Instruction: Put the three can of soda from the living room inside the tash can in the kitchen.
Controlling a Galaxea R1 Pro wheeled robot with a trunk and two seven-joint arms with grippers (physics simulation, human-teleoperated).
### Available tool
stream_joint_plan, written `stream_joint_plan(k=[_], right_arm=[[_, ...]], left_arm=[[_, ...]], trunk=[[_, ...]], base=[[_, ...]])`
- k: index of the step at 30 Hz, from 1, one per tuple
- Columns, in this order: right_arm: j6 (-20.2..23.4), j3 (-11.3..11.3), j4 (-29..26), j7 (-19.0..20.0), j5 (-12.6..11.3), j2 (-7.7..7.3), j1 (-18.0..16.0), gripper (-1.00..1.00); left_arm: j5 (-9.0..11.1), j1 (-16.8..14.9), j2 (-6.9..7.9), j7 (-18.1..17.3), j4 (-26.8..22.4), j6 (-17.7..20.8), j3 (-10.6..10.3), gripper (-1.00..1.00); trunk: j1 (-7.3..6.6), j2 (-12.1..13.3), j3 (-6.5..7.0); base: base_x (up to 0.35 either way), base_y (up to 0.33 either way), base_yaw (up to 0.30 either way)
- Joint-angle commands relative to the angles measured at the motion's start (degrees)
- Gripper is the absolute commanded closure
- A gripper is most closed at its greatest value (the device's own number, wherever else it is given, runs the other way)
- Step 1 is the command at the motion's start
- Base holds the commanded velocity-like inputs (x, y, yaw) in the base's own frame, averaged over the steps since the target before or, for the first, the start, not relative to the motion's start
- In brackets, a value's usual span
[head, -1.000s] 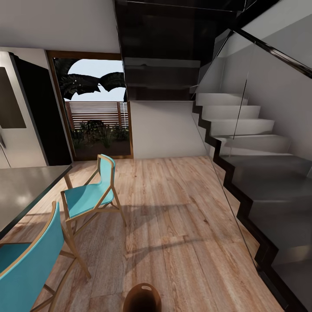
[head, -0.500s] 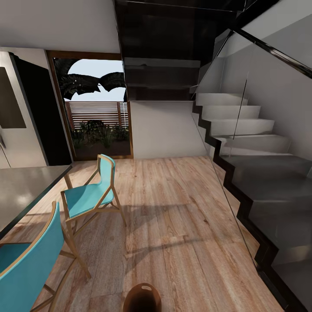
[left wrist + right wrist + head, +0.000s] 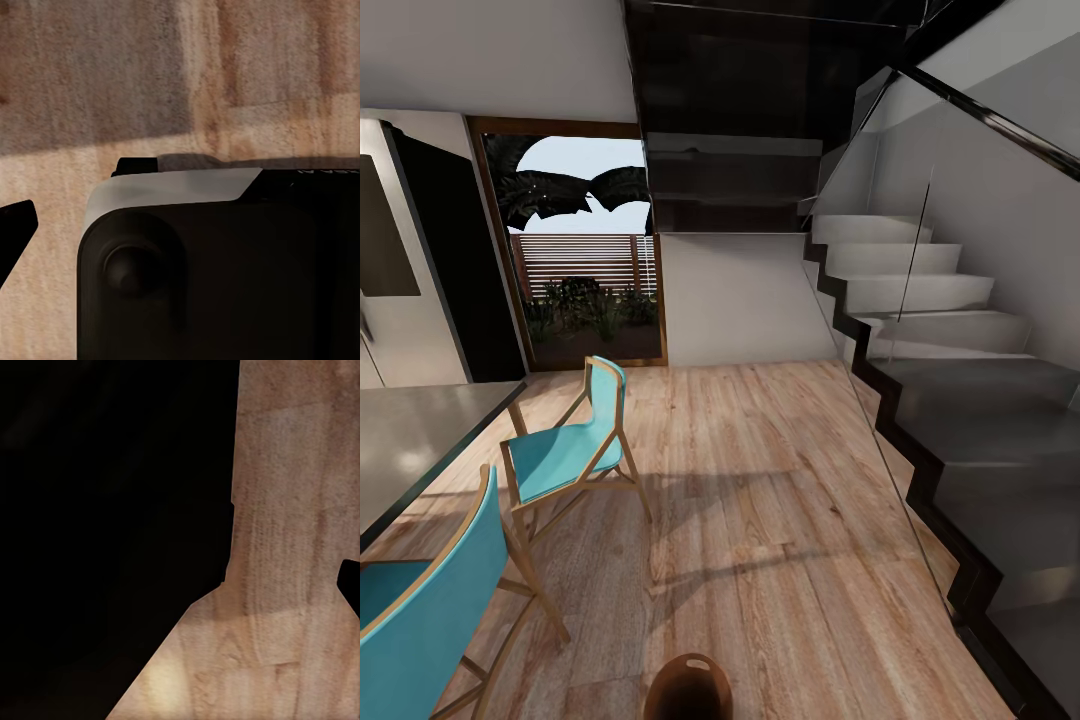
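The tash can (image 3: pixel 688 690), round and brown with a slot cut-out near its rim, stands on the wood floor at the near edge of the head view, directly in front of me. The cans of soda are out of view. In the left wrist view a single dark fingertip (image 3: pixel 16 223) pokes in beside a grey and black part of my own body (image 3: pixel 210 262), over the floor. The right wrist view has one dark fingertip (image 3: pixel 351 585) at its edge and a black mass (image 3: pixel 105 525) over floorboards. Neither view tells how the jaws stand.
A steel fridge (image 3: pixel 390 290) stands at the left, with a grey table (image 3: pixel 410 440) and two turquoise chairs (image 3: pixel 565 455) (image 3: pixel 420 610) in front. Stairs with a glass rail (image 3: pixel 960 400) run along the right. A glass door (image 3: pixel 585 290) is ahead; open wood floor (image 3: pixel 780 520) lies between.
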Motion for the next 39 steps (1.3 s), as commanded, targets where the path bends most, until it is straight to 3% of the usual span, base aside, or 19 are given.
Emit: stream_joint_plan(k=[1,39], right_arm=[[0.0,0.0,0.0,0.0,0.0,0.0,0.0,-1.0],[0.0,0.0,0.0,0.0,0.0,0.0,0.0,-1.0]], left_arm=[[0.0,0.0,0.0,0.0,0.0,0.0,0.0,-1.0],[0.0,0.0,0.0,0.0,0.0,0.0,0.0,-1.0]], trunk=[[0.0,0.0,0.0],[0.0,0.0,0.0]], base=[[0.0,0.0,0.0],[0.0,0.0,0.0]])
